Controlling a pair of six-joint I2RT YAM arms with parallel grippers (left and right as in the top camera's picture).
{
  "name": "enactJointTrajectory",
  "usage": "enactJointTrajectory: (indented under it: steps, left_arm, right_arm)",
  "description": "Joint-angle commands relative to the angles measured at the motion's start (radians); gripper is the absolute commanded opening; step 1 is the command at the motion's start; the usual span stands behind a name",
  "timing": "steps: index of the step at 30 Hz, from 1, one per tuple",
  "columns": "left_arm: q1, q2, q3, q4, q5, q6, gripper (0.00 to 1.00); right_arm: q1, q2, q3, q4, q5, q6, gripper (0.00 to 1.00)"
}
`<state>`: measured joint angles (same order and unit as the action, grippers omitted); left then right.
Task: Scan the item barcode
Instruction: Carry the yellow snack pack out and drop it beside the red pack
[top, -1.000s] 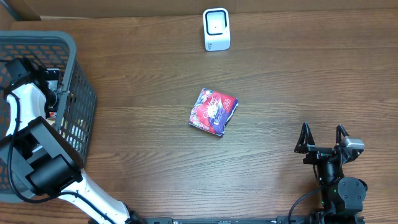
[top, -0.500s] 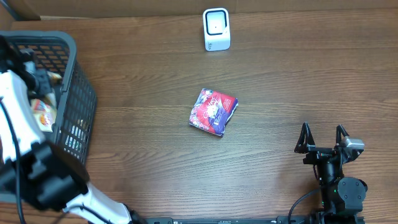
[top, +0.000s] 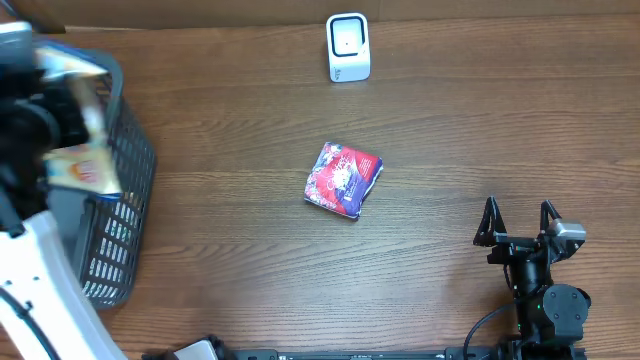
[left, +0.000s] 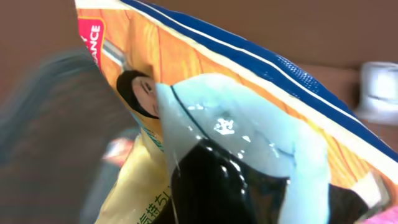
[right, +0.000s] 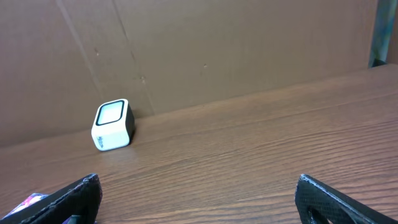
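Brown wood-grain table (top: 450, 130) runs up to a plain cardboard wall. At its left edge stands a dark grey mesh basket (top: 125, 215); the white left arm and motion blur hide its inside, so I cannot tell what lies in it. Over the basket's rim the left gripper (top: 50, 125) is clamped tight on an orange and yellow snack bag (top: 85, 168), held in the air clear of the table. In the left wrist view the bag (left: 180, 56) fills about half the frame. At the near right corner the right gripper (top: 518, 207) hangs with its fingers spread wide, empty, touching nothing. A red and purple packet (top: 343, 179) lies flat mid-table. The small white scanner (top: 348, 47) stands upright at the far edge, well apart from the bag, with only bare table between them.
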<state>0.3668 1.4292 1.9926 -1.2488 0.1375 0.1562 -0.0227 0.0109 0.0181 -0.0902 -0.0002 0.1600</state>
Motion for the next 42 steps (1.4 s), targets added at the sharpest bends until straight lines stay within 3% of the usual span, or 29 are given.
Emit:
enactJointTrajectory:
  steps: [1, 4, 7, 11, 15, 16, 19, 20, 24, 28, 31, 34, 38, 42]
  left_arm:
    - [-0.175, 0.048, -0.032, -0.015, 0.077, 0.019, 0.04]
    - [-0.356, 0.103, -0.142, 0.006, -0.04, 0.007, 0.04]
    - [-0.488, 0.176, -0.325, 0.115, -0.172, -0.106, 0.04]
    - [-0.601, 0.299, -0.593, 0.332, -0.17, -0.217, 0.04]
    - [-0.68, 0.398, -0.696, 0.437, -0.174, -0.271, 0.05]
    - [-0.695, 0.405, -0.69, 0.435, -0.183, -0.269, 0.1]
    - [-0.719, 0.372, -0.573, 0.327, -0.257, -0.277, 0.93]
    - [-0.72, 0.352, -0.509, 0.275, -0.282, -0.276, 1.0]
    - [-0.708, 0.253, -0.158, 0.079, -0.384, -0.248, 1.0]
    - [-0.625, 0.187, 0.184, -0.025, -0.487, -0.211, 1.0]
    - [-0.427, 0.172, 0.323, -0.108, -0.499, -0.222, 1.0]
    - [-0.185, 0.181, 0.322, -0.177, -0.442, -0.308, 1.0]
    - [0.128, 0.239, 0.245, -0.218, -0.236, -0.397, 1.0]
    - [0.277, 0.298, 0.089, -0.129, -0.14, -0.411, 0.99]
  right_arm:
    - [0.006, -0.008, -0.01, 0.006, -0.001, -0.003, 1.0]
    - [0.006, -0.008, -0.01, 0.006, -0.001, -0.003, 1.0]
    - [0.006, -0.008, -0.01, 0.006, -0.001, -0.003, 1.0]
    - [0.006, -0.008, -0.01, 0.006, -0.001, -0.003, 1.0]
    - [0.006, -0.008, -0.01, 0.006, -0.001, -0.003, 1.0]
    - [0.006, -0.008, -0.01, 0.006, -0.001, -0.003, 1.0]
    - [0.006, -0.008, -0.01, 0.006, -0.001, -0.003, 1.0]
    - [0.006, -0.008, -0.01, 0.006, -0.001, -0.003, 1.0]
    - [0.006, -0.008, -0.01, 0.006, -0.001, -0.003, 1.0]
    - [0.006, -0.008, -0.01, 0.006, -0.001, -0.003, 1.0]
    - [0.006, -0.008, -0.01, 0.006, -0.001, -0.003, 1.0]
    - [0.006, -0.008, -0.01, 0.006, -0.001, -0.003, 1.0]
    - [0.006, -0.008, -0.01, 0.006, -0.001, -0.003, 1.0]
    - [0.006, -0.008, -0.01, 0.006, -0.001, -0.003, 1.0]
